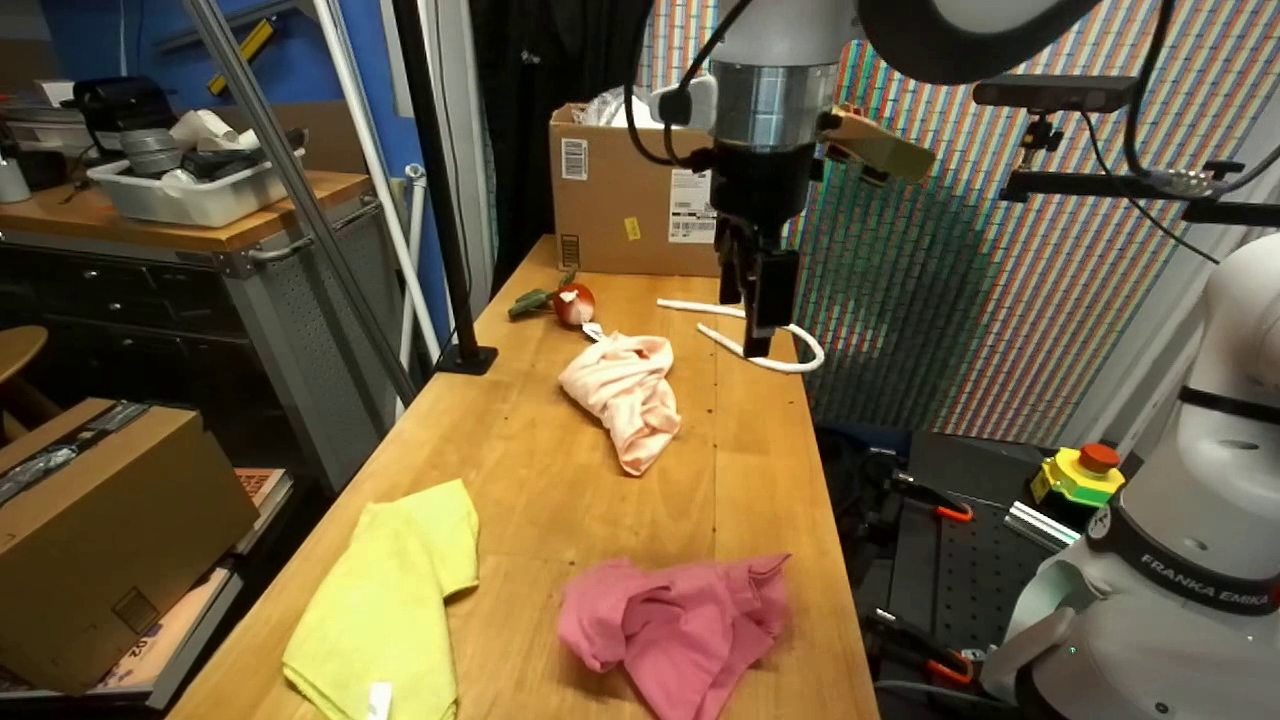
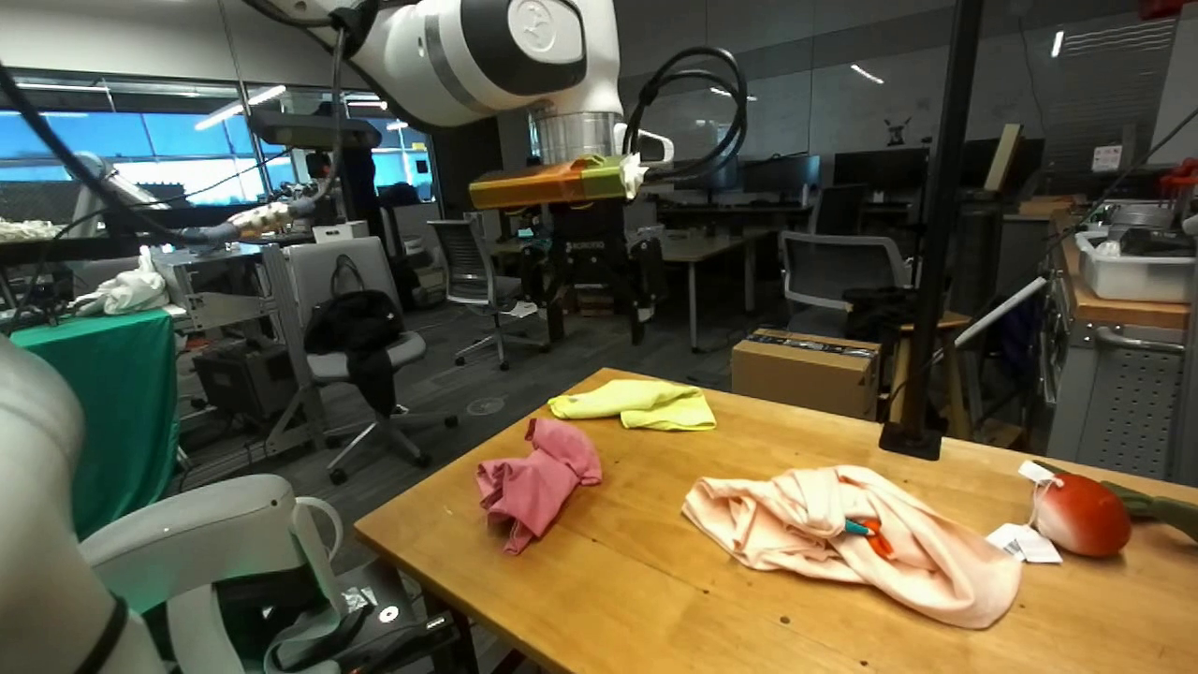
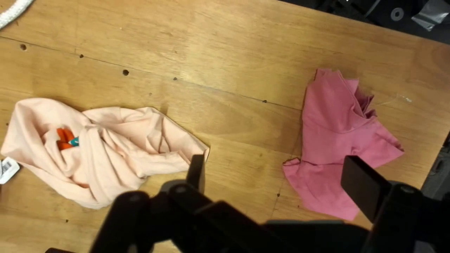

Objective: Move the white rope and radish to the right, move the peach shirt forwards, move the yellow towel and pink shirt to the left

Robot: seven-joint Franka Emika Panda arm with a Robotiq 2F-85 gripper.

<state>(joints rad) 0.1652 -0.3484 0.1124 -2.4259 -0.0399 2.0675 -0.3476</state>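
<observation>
Parted claw [image 3: 276,170], pink shirt [image 3: 330,140] part-hidden, rope [image 3: 13,13] cropped, wrist view

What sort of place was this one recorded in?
Likely a robotics lab in an office-like room: a yellow box with a round red button, probably an emergency stop, stands near the white, rounded robot base, and a flat, dark monitor and a grey office chair show in the background.

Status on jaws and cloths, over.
Jaws open, nothing held, above table. Peach shirt, pink shirt, yellow towel lie apart. Orange-and-teal bit in peach shirt's folds, unidentified. Black post at table edge, possible obstacle.
</observation>
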